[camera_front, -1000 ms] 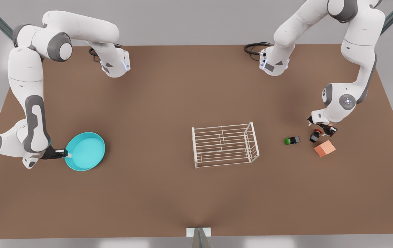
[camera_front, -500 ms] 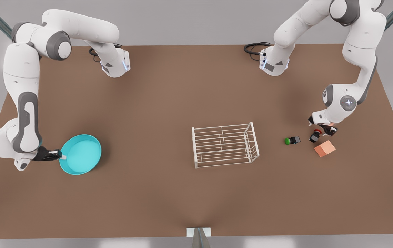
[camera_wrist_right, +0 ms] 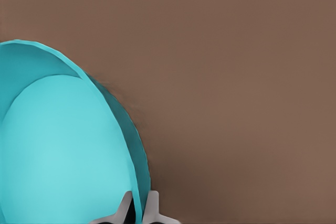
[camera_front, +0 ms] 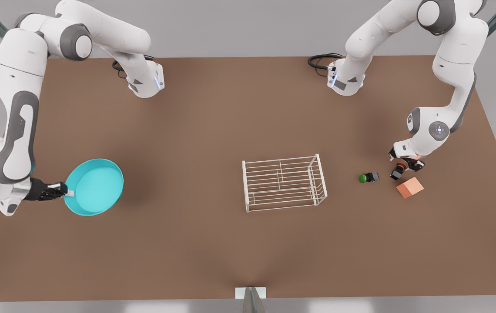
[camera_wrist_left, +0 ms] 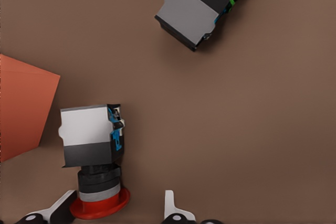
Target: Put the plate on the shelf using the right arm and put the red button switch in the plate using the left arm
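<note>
Tabletop [camera_front: 213, 243]: brown, carrying everything.
Right arm [camera_front: 13, 108]: at the front view's left, reaching low over the tabletop's edge.
Left arm [camera_front: 448, 78]: at the front view's right, bent down over the small things.
Plate [camera_front: 95, 187]: turquoise, held by its rim, well apart from the shelf.
Shelf [camera_front: 283, 182]: white wire rack near the middle of the tabletop.
Cube [camera_front: 410, 187]: salmon-orange, just beside the red button switch.
Right gripper [camera_front: 66, 191]: fingers [camera_wrist_right: 152, 205] clamped on the plate's rim.
Left gripper [camera_front: 404, 163]: fingers [camera_wrist_left: 170, 205] apart either side of the red cap.
Red button switch [camera_front: 398, 170]: lying on the tabletop beneath the left gripper.
Green button switch [camera_front: 369, 177]: between shelf and red button switch.
</note>
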Motion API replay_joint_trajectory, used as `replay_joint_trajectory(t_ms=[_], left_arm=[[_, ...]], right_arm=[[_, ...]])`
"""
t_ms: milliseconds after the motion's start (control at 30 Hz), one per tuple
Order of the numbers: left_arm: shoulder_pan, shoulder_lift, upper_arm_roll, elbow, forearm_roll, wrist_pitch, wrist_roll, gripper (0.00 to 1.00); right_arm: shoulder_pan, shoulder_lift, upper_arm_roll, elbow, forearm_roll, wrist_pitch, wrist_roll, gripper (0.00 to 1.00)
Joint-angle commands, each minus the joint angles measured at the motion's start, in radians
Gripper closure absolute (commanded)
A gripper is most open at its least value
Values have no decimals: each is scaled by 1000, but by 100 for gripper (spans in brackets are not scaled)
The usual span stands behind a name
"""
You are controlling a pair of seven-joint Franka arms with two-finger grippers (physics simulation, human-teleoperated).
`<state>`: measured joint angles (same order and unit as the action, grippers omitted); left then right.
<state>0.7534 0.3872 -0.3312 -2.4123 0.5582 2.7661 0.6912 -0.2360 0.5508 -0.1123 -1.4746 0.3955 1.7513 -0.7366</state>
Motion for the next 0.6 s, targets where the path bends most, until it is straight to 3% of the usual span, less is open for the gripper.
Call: replay_joint_trajectory(t_ms=[0, 400, 567], left_arm=[[0, -1, 0, 1, 5, 4, -25, 15], [1, 24, 35, -1, 46, 55, -25, 15], [1, 30, 52, -2, 68, 66, -30, 15]], right_arm=[[34, -22, 2, 0, -38, -61, 256, 75], [118, -170, 22, 23, -119, -150, 427, 75], [242, -206, 22, 56, -149, -191, 651, 75]])
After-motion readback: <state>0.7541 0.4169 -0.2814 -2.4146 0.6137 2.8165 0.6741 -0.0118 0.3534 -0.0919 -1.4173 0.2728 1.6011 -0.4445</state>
